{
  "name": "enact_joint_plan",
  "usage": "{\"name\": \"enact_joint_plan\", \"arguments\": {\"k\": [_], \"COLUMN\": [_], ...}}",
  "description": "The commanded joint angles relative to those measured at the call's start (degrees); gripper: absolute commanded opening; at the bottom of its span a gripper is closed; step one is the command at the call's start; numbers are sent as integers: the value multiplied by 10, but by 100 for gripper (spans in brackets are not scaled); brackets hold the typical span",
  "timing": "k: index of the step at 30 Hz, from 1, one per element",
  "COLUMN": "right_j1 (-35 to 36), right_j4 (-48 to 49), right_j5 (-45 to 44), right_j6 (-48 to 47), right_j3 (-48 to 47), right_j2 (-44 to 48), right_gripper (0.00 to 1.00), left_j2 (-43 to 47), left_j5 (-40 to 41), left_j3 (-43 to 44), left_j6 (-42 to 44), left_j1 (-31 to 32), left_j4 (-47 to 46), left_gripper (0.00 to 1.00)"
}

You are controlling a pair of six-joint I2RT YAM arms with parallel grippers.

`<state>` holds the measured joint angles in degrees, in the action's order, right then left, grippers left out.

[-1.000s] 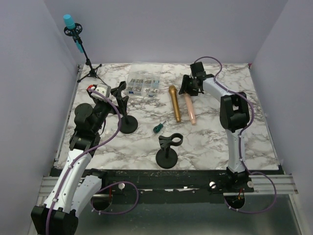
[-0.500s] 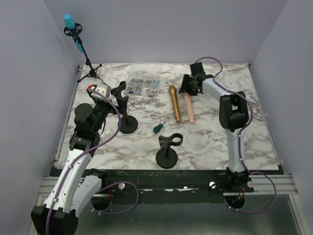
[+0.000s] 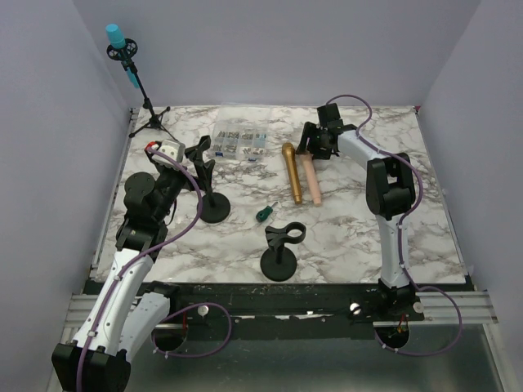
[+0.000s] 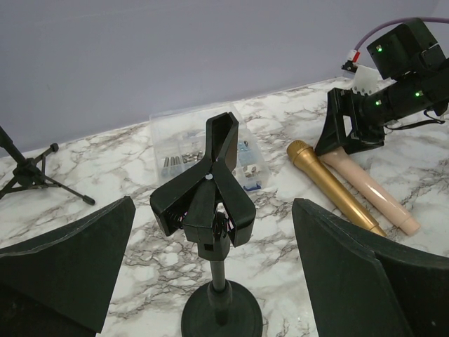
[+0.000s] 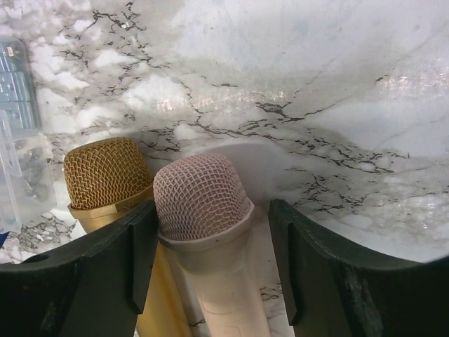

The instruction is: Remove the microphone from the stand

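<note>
A pink microphone (image 3: 311, 181) lies flat on the marble table (image 3: 351, 237), right beside a gold microphone (image 3: 292, 175). My right gripper (image 3: 310, 153) straddles the pink microphone's mesh head (image 5: 200, 196). It is open, with a clear gap on the right side, and the gold head (image 5: 102, 172) sits just outside the left finger. My left gripper (image 4: 212, 210) stands wide open around the empty spring clip of a black round-base stand (image 4: 210, 200), touching nothing. A second black stand (image 3: 280, 253) with an empty ring clip stands nearer the front.
A tripod stand holding a blue microphone (image 3: 122, 51) rises at the far left corner. A clear plastic parts box (image 3: 239, 140) lies behind the left stand. A small green tool (image 3: 263, 214) lies between the two black stands. Purple walls close in three sides.
The right gripper's jaws have widened off the pink microphone, which has shifted left and now rests against the gold one. The left arm has not moved.
</note>
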<state>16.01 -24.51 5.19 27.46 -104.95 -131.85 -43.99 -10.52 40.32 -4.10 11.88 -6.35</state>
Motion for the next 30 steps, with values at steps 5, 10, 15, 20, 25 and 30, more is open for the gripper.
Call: {"name": "enact_joint_plan", "arguments": {"k": [5, 10, 15, 20, 25, 30], "right_j1": [-4, -4, -4, -4, -4, -4], "right_j4": [-2, -1, -7, -20, 12, 109], "right_j5": [13, 36, 44, 15, 33, 86], "right_j6": [10, 18, 14, -8, -16, 0], "right_j3": [2, 0, 5, 21, 101, 274], "right_j2": [3, 22, 59, 104, 180, 309], "right_gripper": [75, 79, 84, 91, 94, 94], "left_j2": [20, 29, 43, 48, 51, 49], "left_j5": [-9, -32, -42, -36, -27, -14], "left_j3": [0, 7, 4, 17, 31, 55], "left_j6": [-5, -10, -14, -30, -42, -69], "left_j1": [2, 3, 3, 2, 0, -12], "left_j4": [-14, -15, -28, -12, 9, 44], "left_gripper": [98, 98, 98, 98, 98, 89]}}
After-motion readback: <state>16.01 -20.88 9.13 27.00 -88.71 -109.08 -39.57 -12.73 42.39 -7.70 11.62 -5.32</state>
